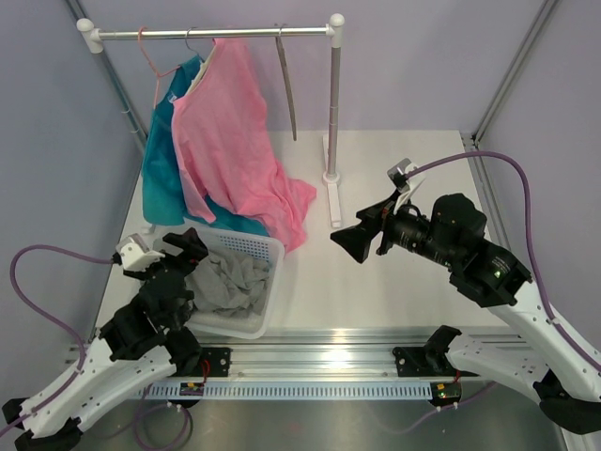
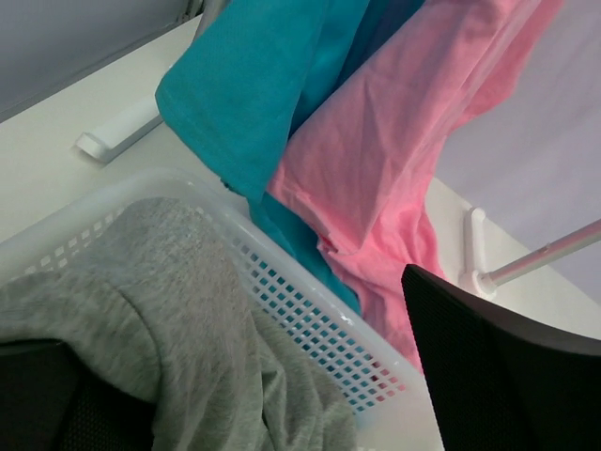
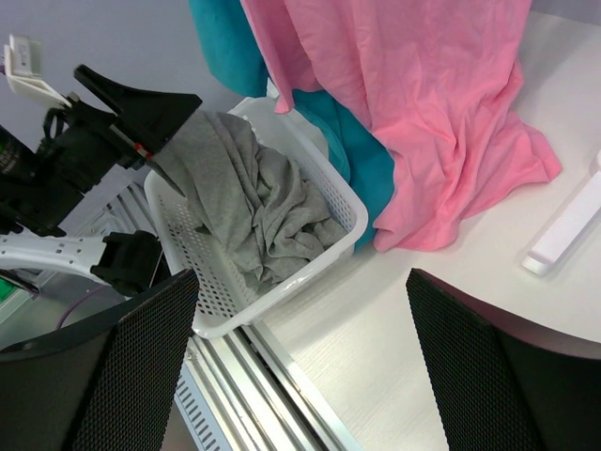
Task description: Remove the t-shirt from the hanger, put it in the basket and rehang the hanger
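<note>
The plain grey soft t-shirt [image 1: 225, 282] lies crumpled in a white plastic mesh basket [image 1: 239, 241] near the table's [image 1: 376, 301] near-left corner. The left pincer [image 1: 188, 254] hangs over it, spread wide, gripping nothing. The right pincer [image 1: 349, 242] gapes empty mid-table. The thin greyish-brown hanger [image 1: 287, 89] hangs at the far edge.

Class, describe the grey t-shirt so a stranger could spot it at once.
On the white table, find the white lattice basket at the front left. The t-shirt lies crumpled inside it, plain grey, while the pink garment and teal garment hang from the rail behind.
</note>
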